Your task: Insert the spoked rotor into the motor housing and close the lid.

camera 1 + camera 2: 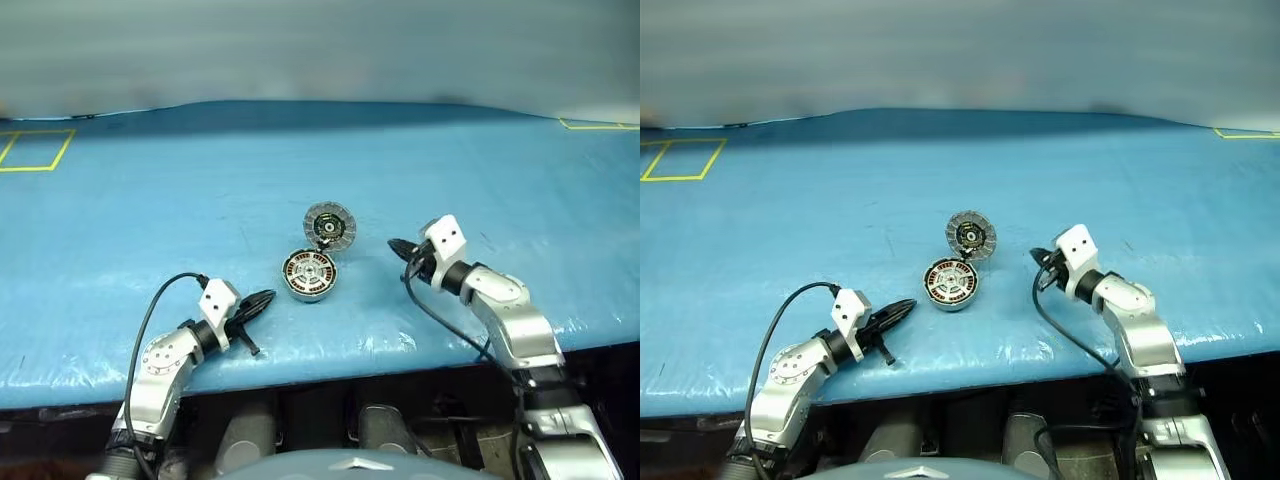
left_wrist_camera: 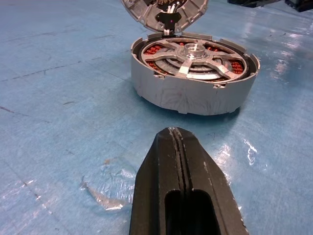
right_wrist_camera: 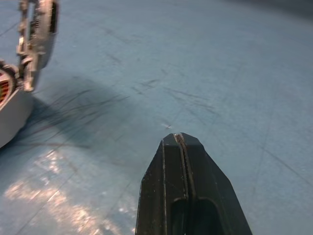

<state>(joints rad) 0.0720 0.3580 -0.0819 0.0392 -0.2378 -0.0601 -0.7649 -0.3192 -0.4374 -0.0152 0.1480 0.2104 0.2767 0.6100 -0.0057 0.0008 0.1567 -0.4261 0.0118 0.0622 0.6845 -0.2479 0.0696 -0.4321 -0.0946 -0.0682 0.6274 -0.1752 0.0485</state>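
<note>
Blue table (image 1: pixel 150 200) — both grippers closed, empty.

Both eye views look forward and down from head height over the blue table (image 1: pixel 150 190), sharing nearly the same scene. The left wrist view sits low and close, facing the motor housing (image 2: pixel 193 78). The right wrist view catches its edge from the other side.

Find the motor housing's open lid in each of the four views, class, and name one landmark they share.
Left eye view: lid mid-picture, standing open behind the motor housing.
Right eye view: lid just above centre.
Left wrist view: top edge.
Right wrist view: upper left, edge-on.
Shared landmark: the housing.
</note>
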